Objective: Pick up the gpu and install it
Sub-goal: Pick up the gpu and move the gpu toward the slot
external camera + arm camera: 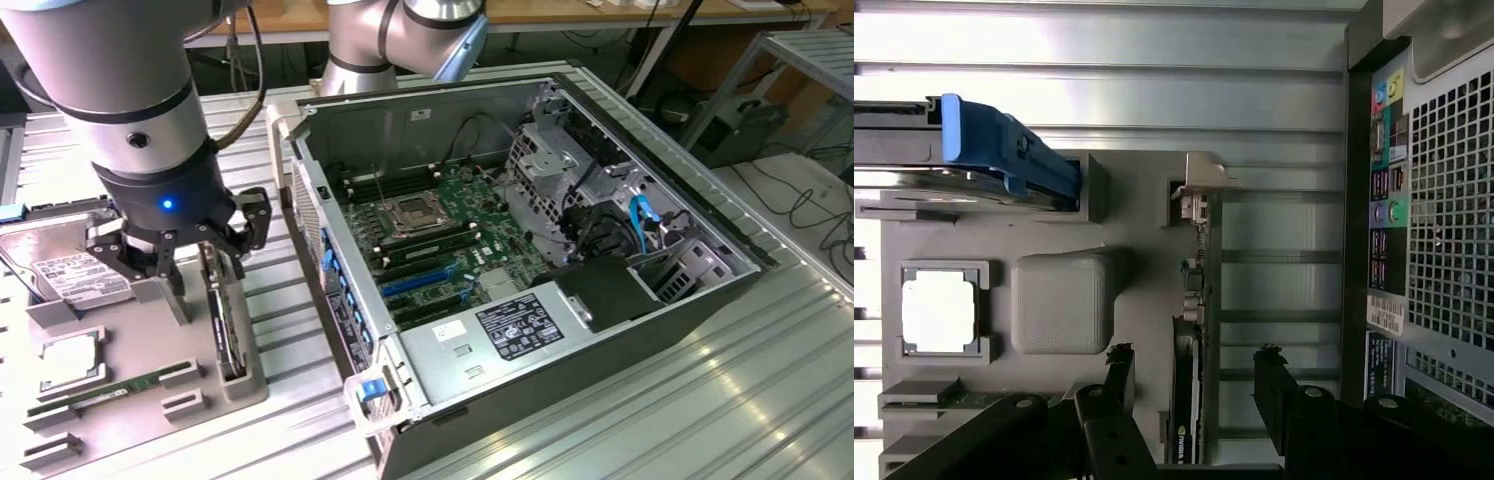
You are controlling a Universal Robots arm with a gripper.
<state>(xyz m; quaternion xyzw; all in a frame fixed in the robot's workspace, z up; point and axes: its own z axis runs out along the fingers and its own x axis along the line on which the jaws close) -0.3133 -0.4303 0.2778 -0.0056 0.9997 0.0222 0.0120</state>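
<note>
**Straddling the gpu, claw spread and empty**

Hanging low at the exterior view's left, the claw (198, 285) sits over a grey tray (140, 350) on the ribbed metal bench (694, 400). It is wide open and holds nothing. In the wrist view its two dark fingers (1119, 372) stand one on each side of the gpu (1189, 330), with a clear gap between each finger and the card.

The gpu stands on edge in a slot of the tray, along the tray side nearest the case (694, 300). It shows as a thin dark strip in the lower left of the exterior view, just under the claw. Its silver bracket (1204, 178) is at the end of the card farthest from the fingers.

Other parts rest in the same tray:
- a hard drive (74, 275) with a white label, at the far left edge of the exterior view
- a square chip (70, 362) below it
- a green memory stick (107, 393), lower still

The case lies open on its side and takes up the middle and right of the exterior view. Its motherboard (441, 240) is exposed, just beside the tray.
</note>
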